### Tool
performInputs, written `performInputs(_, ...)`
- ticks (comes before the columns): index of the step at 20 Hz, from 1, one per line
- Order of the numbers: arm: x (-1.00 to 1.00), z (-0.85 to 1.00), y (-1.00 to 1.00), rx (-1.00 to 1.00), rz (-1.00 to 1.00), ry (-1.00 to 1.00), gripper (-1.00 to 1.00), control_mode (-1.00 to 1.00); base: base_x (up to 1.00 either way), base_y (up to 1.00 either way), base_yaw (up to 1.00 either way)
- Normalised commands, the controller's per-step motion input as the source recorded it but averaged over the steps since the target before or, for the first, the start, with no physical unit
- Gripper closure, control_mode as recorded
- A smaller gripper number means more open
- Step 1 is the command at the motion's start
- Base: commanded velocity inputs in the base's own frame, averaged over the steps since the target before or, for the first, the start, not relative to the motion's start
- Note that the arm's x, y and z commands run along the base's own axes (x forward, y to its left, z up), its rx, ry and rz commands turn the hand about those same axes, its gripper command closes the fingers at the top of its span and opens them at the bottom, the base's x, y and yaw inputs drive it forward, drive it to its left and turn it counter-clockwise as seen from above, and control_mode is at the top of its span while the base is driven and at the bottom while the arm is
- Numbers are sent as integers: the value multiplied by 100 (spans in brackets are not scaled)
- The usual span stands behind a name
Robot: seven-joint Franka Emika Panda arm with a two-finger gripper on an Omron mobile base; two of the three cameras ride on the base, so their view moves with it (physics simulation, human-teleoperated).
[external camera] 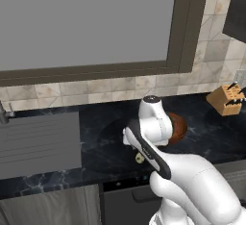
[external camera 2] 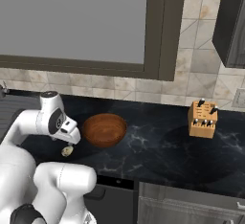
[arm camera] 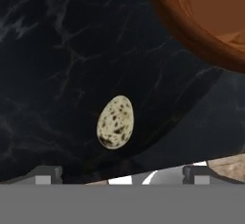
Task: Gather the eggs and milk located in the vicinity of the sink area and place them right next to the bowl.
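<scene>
Gripper (arm camera: 122, 175) hangs low over the dark counter (arm camera: 52, 65), fingers spread wide apart, nothing between them. Egg (arm camera: 115, 122), pale and dark-speckled rather than orange-brown, lies on the stone just ahead of the fingertips, close beside the wooden bowl (arm camera: 201, 17) but not touching. Judged: set there on purpose, as the task wants it next to the bowl. Sink (external camera: 38, 142) sits well off to the gripper's left. Bowl cut off by frame edge; arm hides part of it in left base view. Milk not made out.

Both base views looked forward and down over the counter (external camera: 96, 147) from behind, sharing the bowl (external camera 2: 104, 129); the hand view sat close above it.
</scene>
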Motion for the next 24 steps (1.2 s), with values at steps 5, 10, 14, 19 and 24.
performInputs(5, 11, -32, 10, 0, 0, 3, -100, -100, 0, 0, 0)
performInputs(10, 10, -28, 0, 0, 0, 0, -100, -100, 0, 0, 0)
performInputs(14, 2, -17, 0, 0, 0, 0, -100, -100, 0, 0, 0)
performInputs(19, 0, -15, 0, 0, 0, 0, -100, -100, 0, 0, 0)
performInputs(24, 0, -17, 0, 0, -2, 0, -100, -100, 0, 0, 0)
